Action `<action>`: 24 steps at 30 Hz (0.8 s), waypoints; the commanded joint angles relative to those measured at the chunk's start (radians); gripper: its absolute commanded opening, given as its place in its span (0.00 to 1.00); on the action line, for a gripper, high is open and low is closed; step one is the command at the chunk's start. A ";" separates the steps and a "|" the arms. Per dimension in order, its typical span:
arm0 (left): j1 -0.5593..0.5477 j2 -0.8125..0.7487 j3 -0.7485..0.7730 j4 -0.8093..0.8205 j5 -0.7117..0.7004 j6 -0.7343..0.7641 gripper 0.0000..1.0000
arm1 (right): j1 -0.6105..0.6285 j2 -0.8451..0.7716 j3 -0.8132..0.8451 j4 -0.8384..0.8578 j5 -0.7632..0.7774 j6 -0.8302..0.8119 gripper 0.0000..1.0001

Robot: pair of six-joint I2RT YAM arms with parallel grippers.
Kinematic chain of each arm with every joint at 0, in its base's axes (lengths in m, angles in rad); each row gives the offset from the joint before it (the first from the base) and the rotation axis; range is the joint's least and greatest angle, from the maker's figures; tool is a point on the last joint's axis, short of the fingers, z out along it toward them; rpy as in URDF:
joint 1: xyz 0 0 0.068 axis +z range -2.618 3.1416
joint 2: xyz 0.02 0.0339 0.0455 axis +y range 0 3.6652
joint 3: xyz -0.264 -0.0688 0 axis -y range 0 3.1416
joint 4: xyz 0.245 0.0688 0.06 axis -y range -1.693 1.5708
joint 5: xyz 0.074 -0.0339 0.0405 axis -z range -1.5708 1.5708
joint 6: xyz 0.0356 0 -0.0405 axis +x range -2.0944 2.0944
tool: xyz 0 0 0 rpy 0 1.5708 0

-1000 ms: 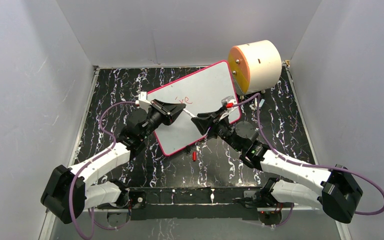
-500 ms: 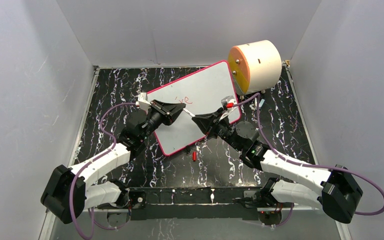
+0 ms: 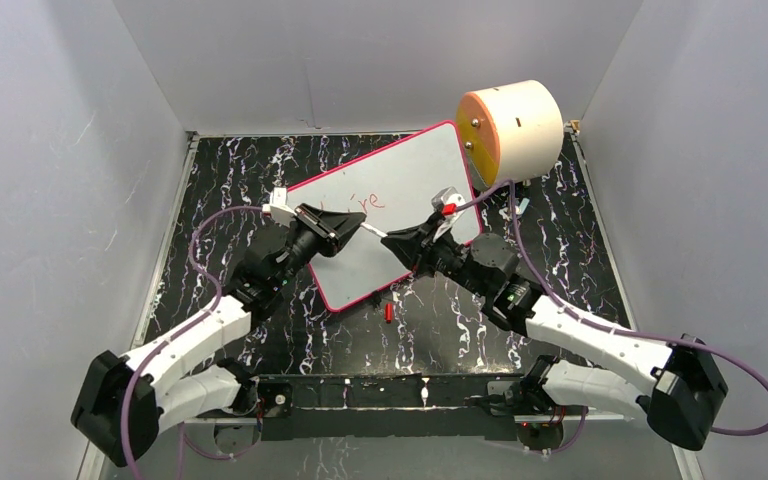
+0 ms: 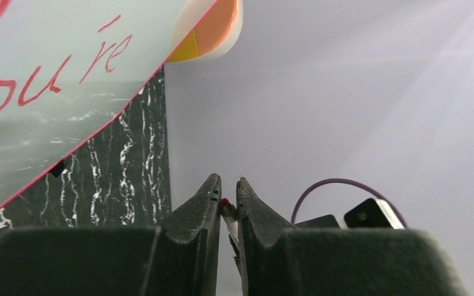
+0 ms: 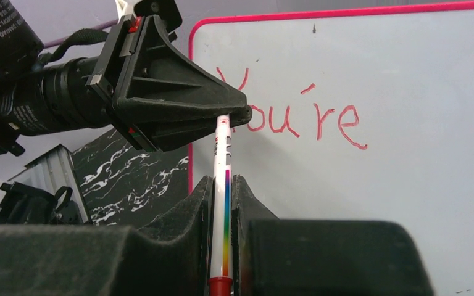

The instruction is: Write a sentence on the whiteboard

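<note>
With the marker [image 5: 223, 148] clamped by both the left gripper [image 4: 228, 185] (at its tip) and the right gripper [image 5: 222, 180] above the whiteboard [image 3: 410, 170], which lies askew on the table [image 3: 260, 170], it could be wrenched loose and dropped if the arms are drawn apart.

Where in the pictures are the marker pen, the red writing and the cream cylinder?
marker pen [image 5: 223, 197]: right wrist view, on its white barrel.
red writing [image 5: 284, 123]: right wrist view, on the letter u.
cream cylinder [image 3: 525, 125]: top external view, on its curved side.

Glossy whiteboard [image 5: 407, 61], marbled table [image 3: 230, 170] — smooth, dark
</note>
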 commanded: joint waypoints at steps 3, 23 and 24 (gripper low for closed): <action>-0.002 -0.137 0.101 -0.285 -0.145 0.285 0.19 | -0.017 -0.054 0.112 -0.099 0.057 -0.108 0.00; 0.001 -0.253 0.386 -0.941 -0.475 0.886 0.44 | -0.046 0.034 0.428 -0.610 0.255 -0.279 0.00; 0.001 -0.263 0.370 -0.951 -0.482 0.880 0.45 | -0.060 0.042 0.438 -0.624 0.251 -0.279 0.00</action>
